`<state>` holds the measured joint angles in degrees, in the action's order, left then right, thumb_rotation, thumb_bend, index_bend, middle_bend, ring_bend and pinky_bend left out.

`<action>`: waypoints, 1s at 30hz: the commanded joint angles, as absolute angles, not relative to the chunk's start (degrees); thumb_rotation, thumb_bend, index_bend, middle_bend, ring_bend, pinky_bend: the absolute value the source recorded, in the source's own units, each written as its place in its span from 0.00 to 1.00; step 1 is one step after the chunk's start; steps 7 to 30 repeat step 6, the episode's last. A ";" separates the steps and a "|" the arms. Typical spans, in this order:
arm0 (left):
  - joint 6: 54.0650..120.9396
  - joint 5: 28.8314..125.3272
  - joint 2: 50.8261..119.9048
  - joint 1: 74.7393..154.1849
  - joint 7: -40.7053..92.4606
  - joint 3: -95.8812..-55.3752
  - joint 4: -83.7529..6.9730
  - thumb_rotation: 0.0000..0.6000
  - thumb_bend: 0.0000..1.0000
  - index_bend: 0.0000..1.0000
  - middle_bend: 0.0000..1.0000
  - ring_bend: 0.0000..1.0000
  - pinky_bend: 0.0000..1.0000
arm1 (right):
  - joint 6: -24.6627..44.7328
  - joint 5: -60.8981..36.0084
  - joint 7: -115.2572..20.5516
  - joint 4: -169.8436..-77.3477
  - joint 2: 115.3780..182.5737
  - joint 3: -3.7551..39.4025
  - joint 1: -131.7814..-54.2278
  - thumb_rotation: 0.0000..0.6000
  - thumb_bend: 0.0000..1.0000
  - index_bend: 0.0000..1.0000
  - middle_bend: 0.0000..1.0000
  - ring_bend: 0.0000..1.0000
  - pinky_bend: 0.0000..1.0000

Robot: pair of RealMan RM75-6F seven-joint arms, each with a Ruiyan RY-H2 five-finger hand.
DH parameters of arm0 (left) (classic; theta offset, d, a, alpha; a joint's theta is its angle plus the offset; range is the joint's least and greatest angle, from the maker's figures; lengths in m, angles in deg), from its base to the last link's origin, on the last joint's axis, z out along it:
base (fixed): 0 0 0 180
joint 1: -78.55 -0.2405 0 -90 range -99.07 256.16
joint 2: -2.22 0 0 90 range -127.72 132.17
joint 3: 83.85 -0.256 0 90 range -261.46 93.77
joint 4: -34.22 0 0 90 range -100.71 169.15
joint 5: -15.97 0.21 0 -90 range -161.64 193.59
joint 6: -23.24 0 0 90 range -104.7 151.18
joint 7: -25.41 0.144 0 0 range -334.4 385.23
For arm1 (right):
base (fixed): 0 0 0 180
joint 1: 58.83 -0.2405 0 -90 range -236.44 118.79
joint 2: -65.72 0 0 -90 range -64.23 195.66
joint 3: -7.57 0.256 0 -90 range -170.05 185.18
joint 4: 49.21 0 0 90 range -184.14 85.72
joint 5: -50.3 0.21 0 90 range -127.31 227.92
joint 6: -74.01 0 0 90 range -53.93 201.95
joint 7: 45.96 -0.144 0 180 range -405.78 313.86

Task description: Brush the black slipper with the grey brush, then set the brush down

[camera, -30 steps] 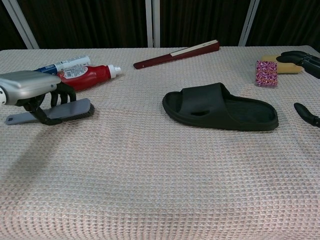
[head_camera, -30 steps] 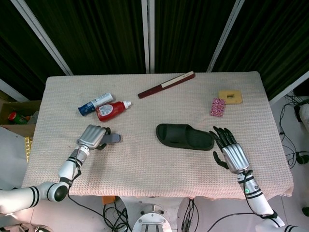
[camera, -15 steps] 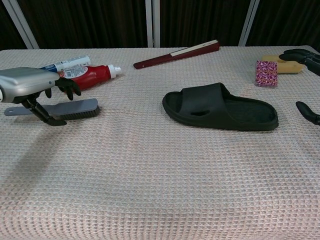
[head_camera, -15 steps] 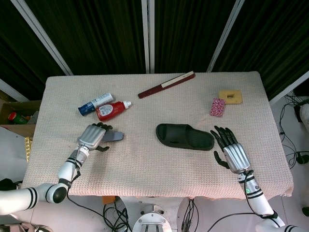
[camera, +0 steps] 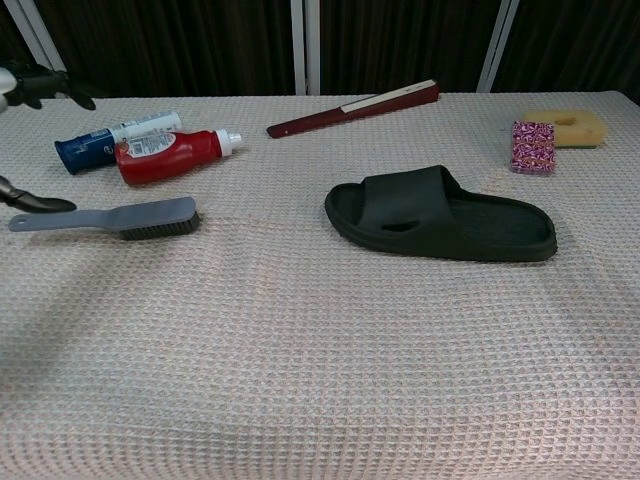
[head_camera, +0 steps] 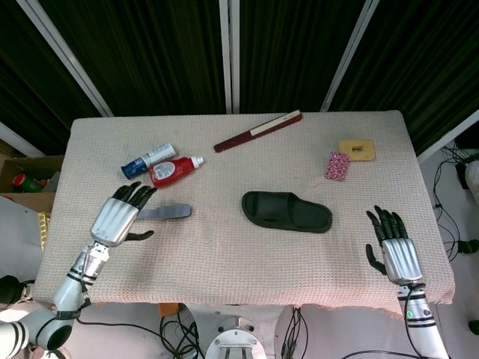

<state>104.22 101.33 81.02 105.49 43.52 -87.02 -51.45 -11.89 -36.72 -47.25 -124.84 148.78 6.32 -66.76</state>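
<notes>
The grey brush [camera: 110, 218] lies flat on the cloth-covered table [head_camera: 224, 254], bristles down and handle pointing toward the left edge, a resting pose that suggests it has been set down for good. The black slipper [camera: 440, 215] sits well apart to its right near the table's middle, sole down and free of either hand. The left hand [head_camera: 116, 217] hovers just beside the brush handle, fingers spread and holding nothing; the right hand [head_camera: 393, 247] hangs open and empty near the right front edge, clear of the slipper. Behind the brush lie a red bottle [camera: 170, 157] and a blue-capped tube [camera: 105, 140]; farther back, a folded fan [camera: 352, 108], a patterned pink block [camera: 533, 146] and a yellow sponge [camera: 565, 127]. Nothing blocks either hand's path.
</notes>
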 commanded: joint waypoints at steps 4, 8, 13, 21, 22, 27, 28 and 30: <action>119.17 104.81 80.85 89.90 38.12 -92.87 -41.99 0.41 0.00 0.13 0.18 0.11 0.23 | -13.77 -31.92 -45.83 -127.83 145.49 4.74 -60.63 1.00 0.49 0.00 0.00 0.00 0.00; 119.66 104.30 80.72 88.43 34.95 -92.79 -41.14 0.36 0.00 0.13 0.18 0.11 0.22 | -13.80 -31.85 -45.94 -127.80 145.24 4.90 -60.25 1.00 0.49 0.00 0.00 0.00 0.00; 119.66 104.30 80.72 88.43 34.95 -92.79 -41.14 0.36 0.00 0.13 0.18 0.11 0.22 | -13.80 -31.85 -45.94 -127.80 145.24 4.90 -60.25 1.00 0.49 0.00 0.00 0.00 0.00; 119.66 104.30 80.72 88.43 34.95 -92.79 -41.14 0.36 0.00 0.13 0.18 0.11 0.22 | -13.80 -31.85 -45.94 -127.80 145.24 4.90 -60.25 1.00 0.49 0.00 0.00 0.00 0.00; 119.66 104.30 80.72 88.43 34.95 -92.79 -41.14 0.36 0.00 0.13 0.18 0.11 0.22 | -13.80 -31.85 -45.94 -127.80 145.24 4.90 -60.25 1.00 0.49 0.00 0.00 0.00 0.00; 119.66 104.30 80.72 88.43 34.95 -92.79 -41.14 0.36 0.00 0.13 0.18 0.11 0.22 | -13.80 -31.85 -45.94 -127.80 145.24 4.90 -60.25 1.00 0.49 0.00 0.00 0.00 0.00; 119.66 104.30 80.72 88.43 34.95 -92.79 -41.14 0.36 0.00 0.13 0.18 0.11 0.22 | -13.80 -31.85 -45.94 -127.80 145.24 4.90 -60.25 1.00 0.49 0.00 0.00 0.00 0.00; 119.66 104.30 80.72 88.43 34.95 -92.79 -41.14 0.36 0.00 0.13 0.18 0.11 0.22 | -13.80 -31.85 -45.94 -127.80 145.24 4.90 -60.25 1.00 0.49 0.00 0.00 0.00 0.00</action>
